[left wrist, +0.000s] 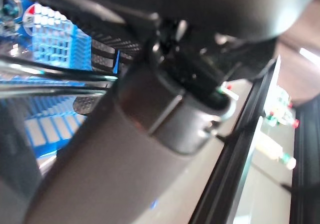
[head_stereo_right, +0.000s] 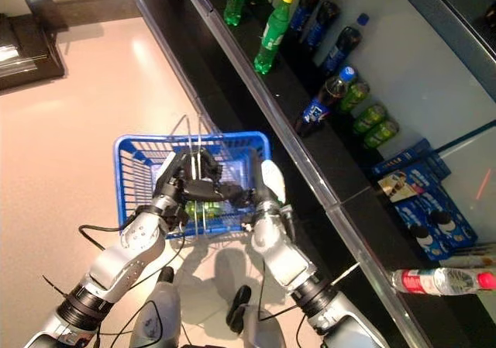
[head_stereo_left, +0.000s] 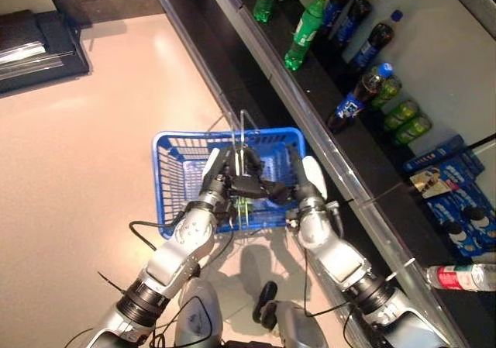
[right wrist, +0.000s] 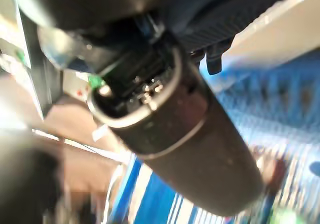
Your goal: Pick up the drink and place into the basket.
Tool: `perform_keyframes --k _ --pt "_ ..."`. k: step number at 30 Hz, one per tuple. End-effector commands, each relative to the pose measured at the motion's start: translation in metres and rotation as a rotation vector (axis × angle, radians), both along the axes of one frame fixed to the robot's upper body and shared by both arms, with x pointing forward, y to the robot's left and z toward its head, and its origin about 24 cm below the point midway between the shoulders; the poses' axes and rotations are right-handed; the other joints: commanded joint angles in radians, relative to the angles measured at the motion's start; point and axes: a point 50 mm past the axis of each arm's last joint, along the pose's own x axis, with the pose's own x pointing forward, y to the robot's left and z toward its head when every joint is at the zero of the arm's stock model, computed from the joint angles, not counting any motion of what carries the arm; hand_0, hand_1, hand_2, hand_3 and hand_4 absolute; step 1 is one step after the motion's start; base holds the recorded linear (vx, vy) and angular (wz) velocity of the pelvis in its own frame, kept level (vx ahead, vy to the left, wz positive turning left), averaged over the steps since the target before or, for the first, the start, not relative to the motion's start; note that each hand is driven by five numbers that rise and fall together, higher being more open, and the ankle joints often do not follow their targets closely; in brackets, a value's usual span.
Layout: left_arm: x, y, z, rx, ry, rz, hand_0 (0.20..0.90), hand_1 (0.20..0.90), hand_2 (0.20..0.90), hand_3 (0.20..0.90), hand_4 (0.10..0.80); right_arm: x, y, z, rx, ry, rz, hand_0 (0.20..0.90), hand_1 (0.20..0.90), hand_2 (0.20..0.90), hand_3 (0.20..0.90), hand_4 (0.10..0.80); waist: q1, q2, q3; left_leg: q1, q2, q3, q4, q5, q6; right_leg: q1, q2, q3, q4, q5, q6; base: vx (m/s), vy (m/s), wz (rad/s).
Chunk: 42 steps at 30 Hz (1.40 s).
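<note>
The blue basket (head_stereo_left: 160,179) hangs raised in front of me over the floor. My left hand (head_stereo_left: 223,179) is shut on its thin wire handles (head_stereo_left: 242,131). My right hand (head_stereo_left: 301,184) reaches in over the basket's right rim, its fingers stretched out towards the left hand and holding nothing. A green drink (head_stereo_left: 244,206) lies inside the basket just below both hands, mostly hidden by them; it also shows in the right eye view (head_stereo_right: 203,208). In the left wrist view the blue basket (left wrist: 52,49) and its wire handles (left wrist: 50,82) show past the hand.
A dark shelf unit (head_stereo_left: 310,123) runs along my right. On it stand green bottles (head_stereo_left: 306,29), dark bottles with blue caps (head_stereo_left: 358,96), green cans (head_stereo_left: 407,122) and blue boxes (head_stereo_left: 457,208). A bottle (head_stereo_left: 465,277) lies at the lower right. A dark cabinet (head_stereo_left: 39,46) is at the upper left.
</note>
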Motion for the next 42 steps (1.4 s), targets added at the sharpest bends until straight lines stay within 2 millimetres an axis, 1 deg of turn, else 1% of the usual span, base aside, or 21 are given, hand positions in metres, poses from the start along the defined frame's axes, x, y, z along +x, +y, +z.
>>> perform_keyframes --k 1,3,8,13,14,15,19,20,22,23,24,26,27,28,29,31,33,38,40,41,42 --pt "-0.057 -0.033 0.163 -0.360 -0.926 -0.212 0.300 0.300 0.300 0.200 0.100 -0.008 0.004 0.028 0.110 -0.176 0.031 0.900 0.900 0.900 0.900 0.800 -0.018 0.019 -0.149 0.009 0.000 0.011 0.026 0.042 0.051 0.038 -0.032 0.003 0.082 0.007 0.041 -0.002 -0.015 -0.04" --pt "-0.056 -0.031 0.163 -0.358 -0.928 -0.193 0.300 0.300 0.300 0.200 0.100 -0.009 0.001 0.028 0.136 -0.177 0.025 0.900 0.900 0.900 0.900 0.800 -0.019 0.018 -0.150 0.010 0.000 0.012 0.027 0.040 0.050 0.040 -0.031 0.004 0.081 0.007 0.042 0.000 -0.008 -0.03" --pt "-0.053 -0.027 0.162 -0.368 -0.915 -0.140 0.300 0.300 0.300 0.200 0.100 -0.015 0.001 0.035 0.326 -0.194 0.069 0.900 0.900 0.900 0.900 0.800 -0.029 0.018 -0.156 0.024 0.000 0.014 0.021 0.037 0.046 0.045 -0.031 0.005 0.079 0.003 0.044 0.001 -0.008 -0.03" --pt "-0.048 -0.021 0.157 -0.383 -0.875 -0.080 0.300 0.300 0.300 0.200 0.100 -0.029 0.014 0.052 0.600 -0.188 0.298 0.900 0.900 0.900 0.900 0.800 -0.040 0.025 -0.164 0.043 -0.004 0.020 0.006 0.039 0.040 0.053 -0.032 0.009 0.073 -0.001 0.045 0.000 0.000 0.00" --pt "-0.047 -0.021 0.157 -0.383 -0.873 -0.078 0.300 0.300 0.300 0.200 0.100 -0.029 0.014 0.052 0.610 -0.188 0.306 0.900 0.900 0.900 0.900 0.800 -0.040 0.025 -0.165 0.043 -0.004 0.020 0.005 0.039 0.040 0.053 -0.032 0.009 0.072 -0.001 0.045 0.000 0.000 0.00" --pt "-0.046 -0.017 0.153 -0.393 -0.853 -0.062 0.300 0.300 0.300 0.200 0.100 -0.037 0.017 0.057 0.718 -0.177 0.399 0.900 0.900 0.900 0.900 0.800 -0.043 0.028 -0.170 0.052 -0.006 0.023 -0.006 0.039 0.039 0.058 -0.032 0.010 0.062 -0.002 0.046 0.000 0.000 0.00" --pt "-0.042 -0.007 0.141 -0.395 -0.809 -0.013 0.300 0.300 0.300 0.200 0.100 -0.051 0.018 0.059 0.849 -0.157 0.552 0.900 0.900 0.900 0.900 0.800 -0.049 0.036 -0.184 0.065 -0.010 0.031 -0.030 0.045 0.035 0.065 -0.035 0.009 0.043 -0.001 0.049 -0.018 0.010 -0.01" --pt "-0.039 -0.004 0.134 -0.340 -0.778 0.030 0.300 0.300 0.300 0.200 0.100 -0.055 0.017 0.056 0.898 -0.137 0.582 0.900 0.900 0.900 0.900 0.800 -0.051 0.039 -0.189 0.067 -0.011 0.034 -0.037 0.046 0.033 0.065 -0.035 0.010 0.038 -0.001 0.049 -0.073 0.033 0.00" --pt "-0.046 0.041 0.104 -0.362 -0.741 0.057 0.300 0.300 0.300 0.200 0.100 -0.065 -0.004 0.042 0.938 -0.105 0.590 0.900 0.900 0.900 0.900 0.800 -0.037 0.056 -0.194 0.076 -0.011 0.041 -0.063 0.049 0.028 0.069 -0.039 0.003 0.024 -0.010 0.045 -0.117 0.070 0.00" --pt "-0.058 0.076 0.083 -0.392 -0.711 0.056 0.300 0.300 0.300 0.200 0.100 -0.075 -0.024 0.033 0.936 -0.089 0.558 0.900 0.900 0.900 0.900 0.800 -0.026 0.066 -0.198 0.076 -0.014 0.040 -0.075 0.054 0.028 0.069 -0.044 -0.004 0.016 -0.010 0.044 -0.126 0.076 0.01" --pt "-0.069 0.098 0.068 -0.412 -0.687 0.070 0.300 0.300 0.300 0.200 0.100 -0.081 -0.037 0.025 0.935 -0.072 0.527 0.900 0.900 0.900 0.900 0.800 -0.017 0.073 -0.199 0.076 -0.017 0.038 -0.083 0.058 0.028 0.069 -0.047 -0.009 0.010 -0.009 0.043 -0.122 0.058 -0.01" --pt "-0.095 0.139 0.039 -0.434 -0.633 0.099 0.300 0.300 0.300 0.200 0.100 -0.094 -0.060 0.008 0.930 -0.040 0.466 0.900 0.900 0.900 0.900 0.800 0.001 0.083 -0.206 0.074 -0.021 0.035 -0.102 0.066 0.028 0.069 -0.050 -0.020 -0.008 -0.006 0.041 -0.113 0.028 0.01" --pt "-0.103 0.150 0.030 -0.465 -0.606 0.115 0.300 0.300 0.300 0.200 0.100 -0.098 -0.066 0.002 0.928 -0.022 0.440 0.900 0.900 0.900 0.900 0.800 0.005 0.085 -0.212 0.072 -0.023 0.034 -0.113 0.072 0.029 0.068 -0.050 -0.024 -0.019 0.000 0.041 -0.074 0.008 0.03" --pt "-0.103 0.150 0.030 -0.465 -0.606 0.115 0.300 0.300 0.300 0.200 0.100 -0.098 -0.066 0.002 0.928 -0.022 0.440 0.900 0.900 0.900 0.900 0.800 0.005 0.085 -0.212 0.072 -0.023 0.034 -0.113 0.072 0.029 0.068 -0.050 -0.024 -0.019 0.000 0.041 -0.066 0.008 0.08" --pt "-0.110 0.160 0.019 -0.489 -0.573 0.143 0.300 0.300 0.300 0.200 0.100 -0.102 -0.070 -0.007 0.924 0.006 0.404 0.900 0.900 0.900 0.900 0.800 0.011 0.090 -0.215 0.077 -0.025 0.034 -0.125 0.076 0.028 0.072 -0.049 -0.024 -0.030 0.001 0.039 -0.094 0.027 0.13" --pt "-0.116 0.174 -0.023 -0.518 -0.378 0.297 0.300 0.300 0.300 0.200 0.100 -0.107 -0.070 -0.045 0.930 0.156 0.284 0.900 0.900 0.900 0.900 0.800 0.017 0.104 -0.250 0.096 -0.038 0.032 -0.205 0.105 0.026 0.089 -0.044 -0.015 -0.099 0.027 0.039 -0.148 0.065 0.34" --pt "-0.117 0.184 -0.059 -0.533 -0.254 0.433 0.300 0.300 0.300 0.200 0.100 -0.113 -0.069 -0.073 0.903 0.281 0.211 0.900 0.900 0.900 0.900 0.800 -0.004 0.121 -0.283 0.125 -0.041 0.047 -0.274 0.125 0.029 0.100 -0.039 0.005 -0.141 0.044 0.044 -0.111 0.090 0.18" --pt "-0.120 0.191 -0.103 -0.570 -0.076 0.633 0.300 0.300 0.300 0.200 0.100 -0.128 -0.071 -0.115 0.886 0.452 0.095 0.900 0.900 0.900 0.900 0.800 -0.043 0.136 -0.327 0.159 -0.046 0.062 -0.348 0.141 0.034 0.107 -0.032 0.042 -0.172 0.051 0.046 -0.084 0.039 -0.07" --pt "-0.119 0.189 -0.116 -0.558 -0.003 0.674 0.300 0.300 0.300 0.200 0.100 -0.136 -0.073 -0.129 0.883 0.497 0.052 0.900 0.900 0.900 0.900 0.800 -0.060 0.139 -0.338 0.165 -0.049 0.058 -0.359 0.141 0.037 0.103 -0.019 0.063 -0.173 0.045 0.040 -0.082 -0.018 0.02" --pt "-0.116 0.180 -0.135 -0.594 0.083 0.704 0.300 0.300 0.300 0.200 0.100 -0.143 -0.076 -0.144 0.874 0.541 -0.007 0.900 0.900 0.900 0.900 0.800 -0.089 0.140 -0.347 0.172 -0.054 0.041 -0.369 0.142 0.041 0.098 0.018 0.120 -0.171 0.032 0.021 -0.084 -0.043 0.21" --pt "-0.113 0.174 -0.144 -0.595 0.127 0.701 0.300 0.300 0.300 0.200 0.100 -0.148 -0.078 -0.152 0.869 0.570 -0.050 0.900 0.900 0.900 0.900 0.800 -0.108 0.141 -0.353 0.167 -0.058 0.023 -0.368 0.142 0.044 0.090 0.045 0.161 -0.170 0.025 0.004 -0.073 -0.041 0.37"
